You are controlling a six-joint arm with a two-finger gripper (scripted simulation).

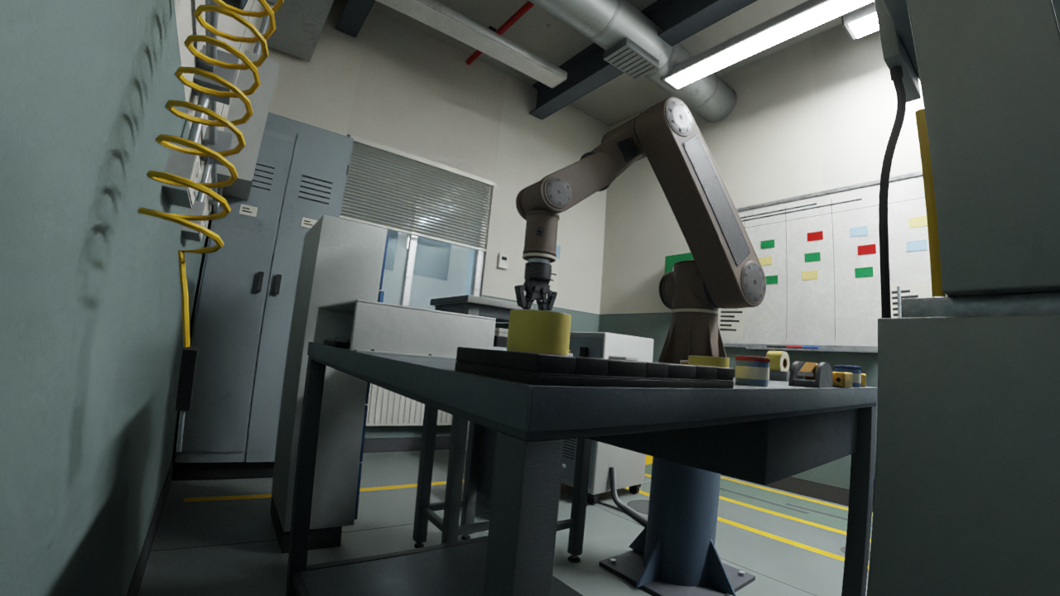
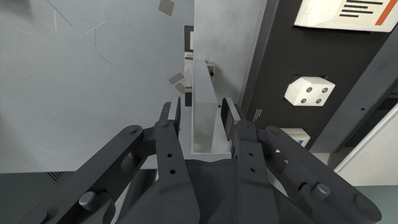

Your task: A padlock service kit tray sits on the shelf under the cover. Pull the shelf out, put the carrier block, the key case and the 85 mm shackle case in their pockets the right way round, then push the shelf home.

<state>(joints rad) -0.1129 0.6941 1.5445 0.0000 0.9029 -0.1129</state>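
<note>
The shelf's grey bar handle (image 2: 204, 111) runs away from me between the fingers of my gripper (image 2: 202, 115), which is open and holds nothing. The handle stands off a pale grey front panel next to the dark tray (image 2: 311, 69). One tray pocket holds a white block with four dark screw heads (image 2: 309, 90), and a second white piece with a blue mark (image 2: 297, 136) sits nearer me. From the second side camera my gripper (image 1: 535, 298) hangs point-down behind a yellow cylinder (image 1: 539, 331) at the far end of the dark tray (image 1: 593, 367).
A grey cover box (image 1: 404, 326) sits on the table's far left. Small parts lie on the table's right end: a striped round case (image 1: 752, 370), a yellow roll (image 1: 777, 360) and a grey fixture (image 1: 810, 373). A printed label (image 2: 345, 12) lies on the tray.
</note>
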